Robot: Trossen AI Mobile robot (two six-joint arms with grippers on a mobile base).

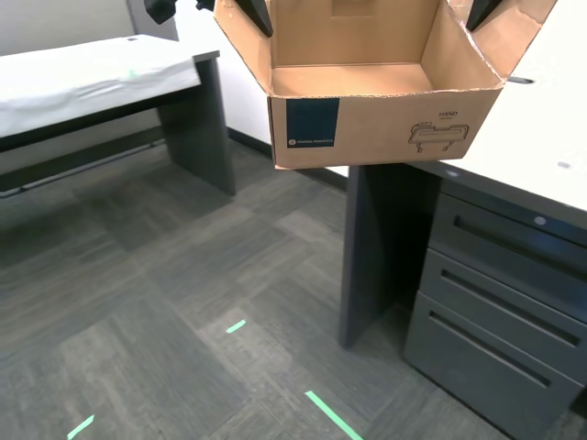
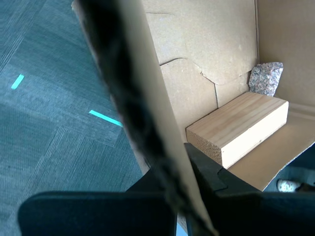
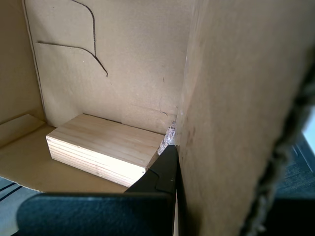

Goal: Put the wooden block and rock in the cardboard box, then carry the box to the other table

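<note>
The cardboard box (image 1: 371, 124) hangs in the air at the top of the exterior view, clear of both tables. Its blue label (image 1: 312, 124) faces the camera. My second gripper (image 2: 182, 162) is shut on the box's side wall (image 2: 138, 98) on the exterior view's left (image 1: 257, 14). My first gripper (image 3: 176, 167) is shut on the opposite wall (image 3: 231, 98), on the exterior view's right (image 1: 483, 11). Inside, the wooden block (image 2: 238, 128) (image 3: 106, 150) lies flat on the box floor. The rock (image 2: 266, 77) sits in a corner behind it, a sliver showing by my first gripper's finger (image 3: 170, 135). In the exterior view the box front hides both.
The other table (image 1: 92, 78), with its wrinkled white cover and a green mark, stands at the exterior view's left. A smooth white desk (image 1: 550, 119) over dark drawers (image 1: 500, 302) is at the exterior view's right, beside the box. Grey carpet with green tape marks (image 1: 236, 325) lies between.
</note>
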